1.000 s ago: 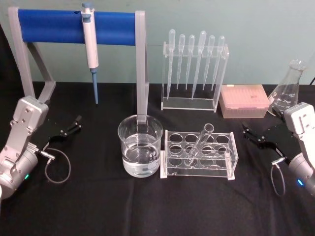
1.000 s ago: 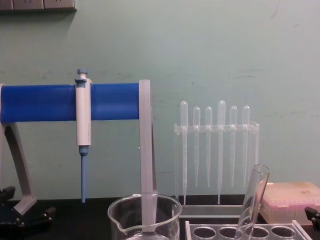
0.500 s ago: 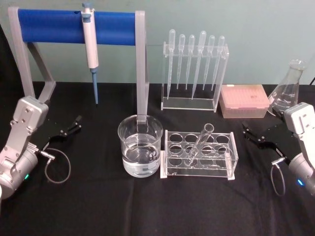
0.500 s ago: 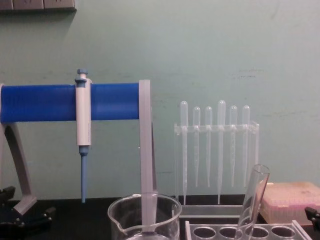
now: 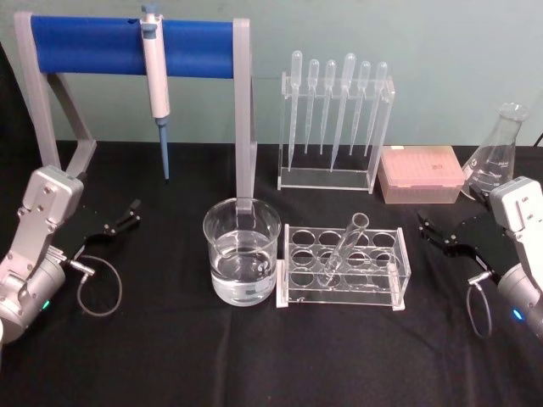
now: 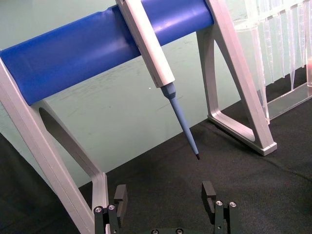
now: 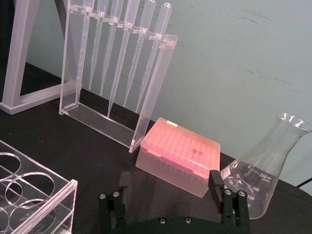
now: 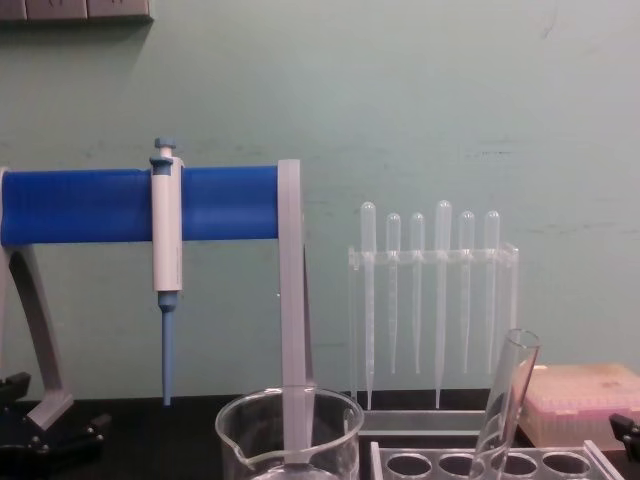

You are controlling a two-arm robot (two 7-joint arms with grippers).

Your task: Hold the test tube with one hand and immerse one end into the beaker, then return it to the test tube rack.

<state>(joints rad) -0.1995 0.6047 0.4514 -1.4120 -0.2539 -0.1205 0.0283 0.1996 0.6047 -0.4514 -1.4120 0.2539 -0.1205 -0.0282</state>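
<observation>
Behind it all you see a green wall (image 5: 441, 51), and the surface (image 5: 254, 365) is black. A big blue stand (image 5: 93, 42) is at the back left. Your clear test tube rack (image 5: 386, 292) sits in the middle. The beaker (image 5: 242, 254), part full of clear liquid, stands just beside it on its left. The test tube (image 5: 344, 250) leans in a middle hole of the rack, rim up. Your left gripper (image 5: 133, 214) rests low at the left, well apart from the beaker, jaws spread and holding nothing. Your right gripper (image 5: 424, 227) rests low, right of the rack, jaws spread and holding nothing too.
</observation>
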